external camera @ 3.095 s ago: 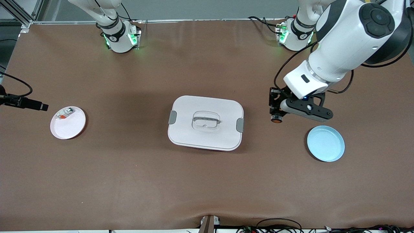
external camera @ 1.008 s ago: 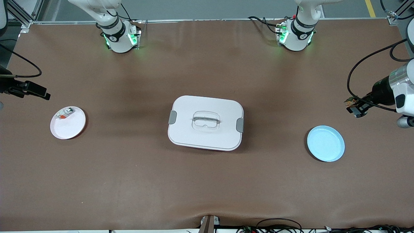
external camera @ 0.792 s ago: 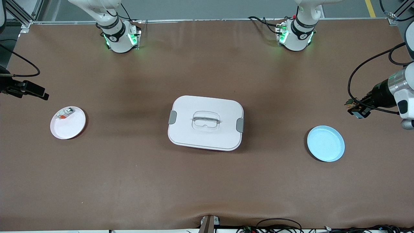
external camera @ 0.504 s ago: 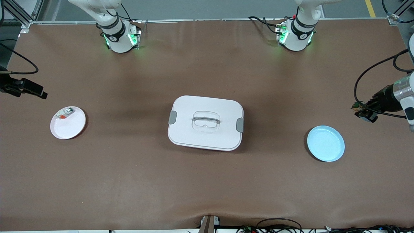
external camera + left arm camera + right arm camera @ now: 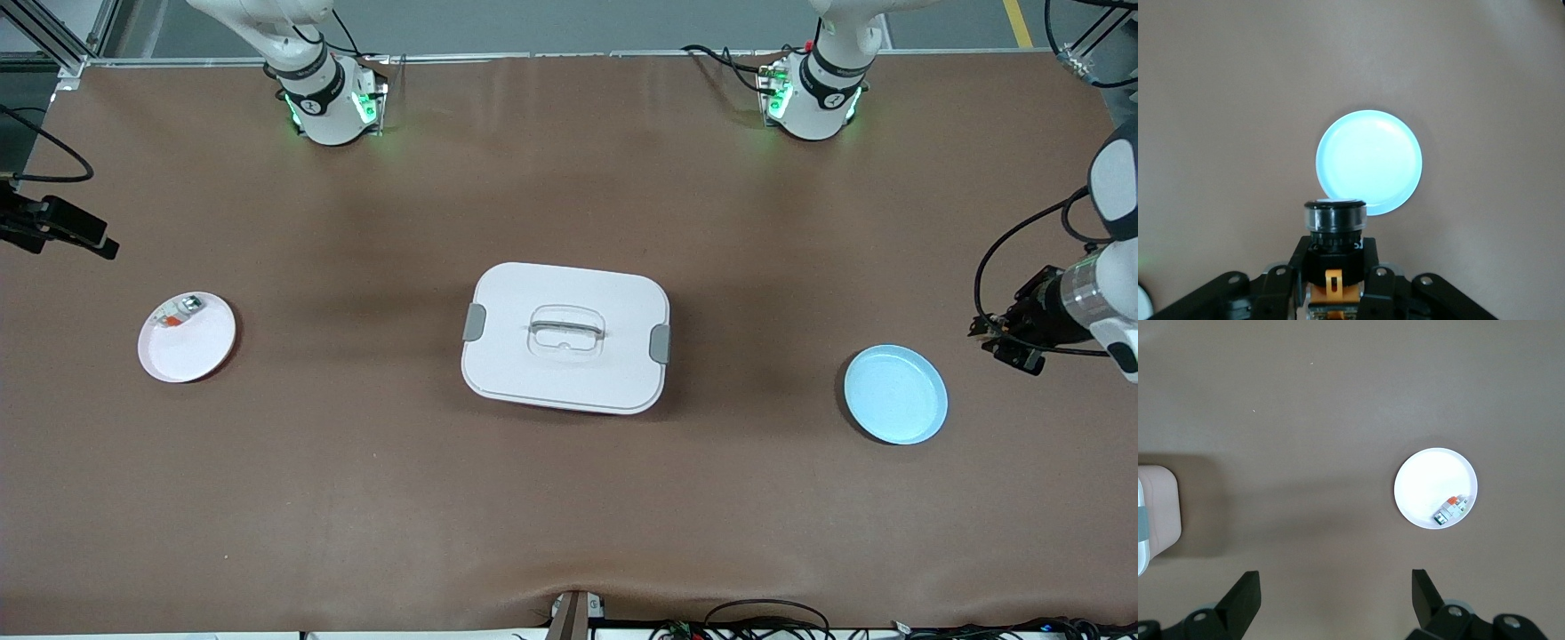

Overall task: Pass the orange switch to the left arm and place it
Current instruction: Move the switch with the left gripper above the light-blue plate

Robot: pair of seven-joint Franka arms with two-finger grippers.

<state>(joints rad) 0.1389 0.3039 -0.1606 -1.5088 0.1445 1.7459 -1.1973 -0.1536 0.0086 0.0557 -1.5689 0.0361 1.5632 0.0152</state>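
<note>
From where I stand, at the right arm's end of the table the right gripper (image 5: 1331,600) hangs high w/ jaws spread wide & nothing in them; in the front view only a black bit of that arm pokes in at the edge. Below it sits the pink plate (image 5: 188,337), holding a small clear silver-and-orange part (image 5: 176,314) near the rim farther from the front camera. Mid-table is the box (image 5: 565,337), lid on, grey latches at both ends, sitting squarely between the 2 plates. Toward the left arm's end lies the blue plate (image 5: 895,394), empty. Last, the left gripper (image 5: 1335,283) is clenched on the orange switch (image 5: 1335,230), which I only see in the left wrist view: black body pinched between the fingers, long axis running out along them, button end pointing away from the wrist. It's up in the air, over bare table just beside the blue plate. What the next move turns on, I'd say: the switch is w/ the left arm, the right gripper is well apart at the other end, and the box lies right on the line between them. So no further handover is needed, w/ only the left arm's placing of the switch still to do.
</note>
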